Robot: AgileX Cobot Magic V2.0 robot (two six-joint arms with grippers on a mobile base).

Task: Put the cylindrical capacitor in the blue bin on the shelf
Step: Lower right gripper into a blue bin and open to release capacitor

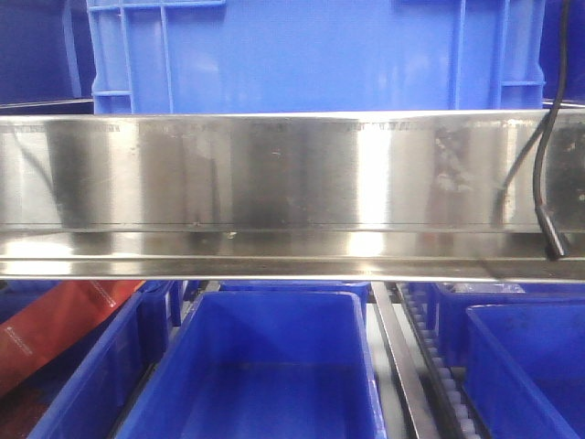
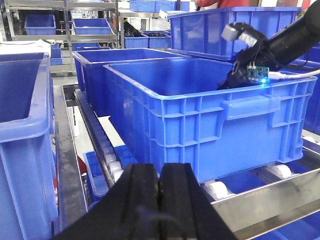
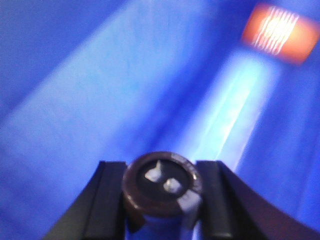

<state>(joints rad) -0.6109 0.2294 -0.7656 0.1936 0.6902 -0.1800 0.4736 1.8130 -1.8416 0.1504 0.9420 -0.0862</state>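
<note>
The right gripper (image 3: 161, 200) has its two black fingers clamped on the cylindrical capacitor (image 3: 162, 187), a stubby dark maroon-brown cylinder with two little silvery terminals on its end face. The part sits squarely between the pads, end toward the camera. Everything behind it in the right wrist view is blurred blue plastic, so it looks like the hand is already down inside a bin, apart from an orange patch up in the far right corner that can't be made out.

The left wrist view backs that up: the right arm reaches over the far right rim of the big blue plastic bin (image 2: 200, 125) sitting on the rollers of the brushed stainless steel shelf (image 2: 260, 200), with the wrist dipping inside. The left gripper (image 2: 159, 200) just hangs low at the shelf's front rail, black jaws pressed together with nothing in them.

The front camera mostly shows the shiny front rail and more blue bins above and below; no capacitor visible there.

So the carry looks basically done and this is the release step. Next move probably calls for spreading the right fingers so the part drops to the bin floor, then lifting straight up so the wrist clears the rim. How high the part sits above the bin floor can't be told.
</note>
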